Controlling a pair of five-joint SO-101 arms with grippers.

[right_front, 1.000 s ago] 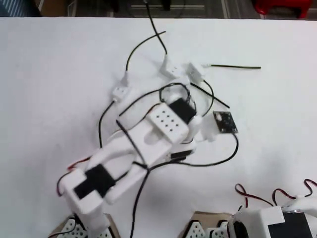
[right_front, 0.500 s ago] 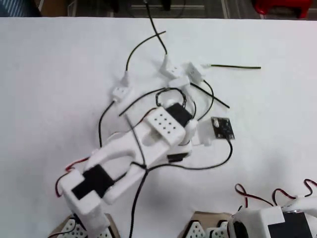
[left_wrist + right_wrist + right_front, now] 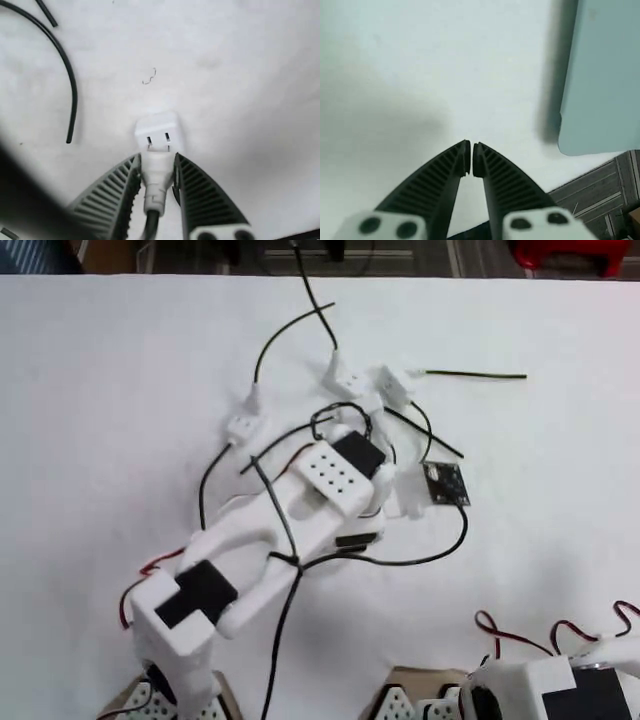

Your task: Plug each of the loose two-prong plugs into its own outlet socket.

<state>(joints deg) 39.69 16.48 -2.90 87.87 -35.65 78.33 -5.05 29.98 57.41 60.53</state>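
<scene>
1. Left wrist view has the action: the left gripper (image 3: 157, 161) is closed snugly round the body of a white plug (image 3: 156, 176), and the plug's dark cord (image 3: 151, 226) trails back between the fingers.
2. Right at the fingertips sits a white outlet socket (image 3: 156, 125) on the table (image 3: 240, 60). The plug's nose meets its face, and two prongs show at the join, so I judge it part-way in, not seated.
3. That makes the first pairing underway. I can't call any pairing finished.
4. From the high view, more white connectors lie out past the left arm (image 3: 335, 475). One lies alone (image 3: 243, 425) and two lie close together (image 3: 348, 380). I can't tell which are plugs, which are sockets, or whether any are joined.
5. A small dark board (image 3: 443, 483) lies just beside that arm's wrist.
6. Over at the right gripper (image 3: 471, 150), the tips are pinched to a hairline slit with nothing between them, above bare table and well apart from the plugs.
7. Left to do, as I judge it: push this plug home, then deal with the remaining connectors.
</scene>
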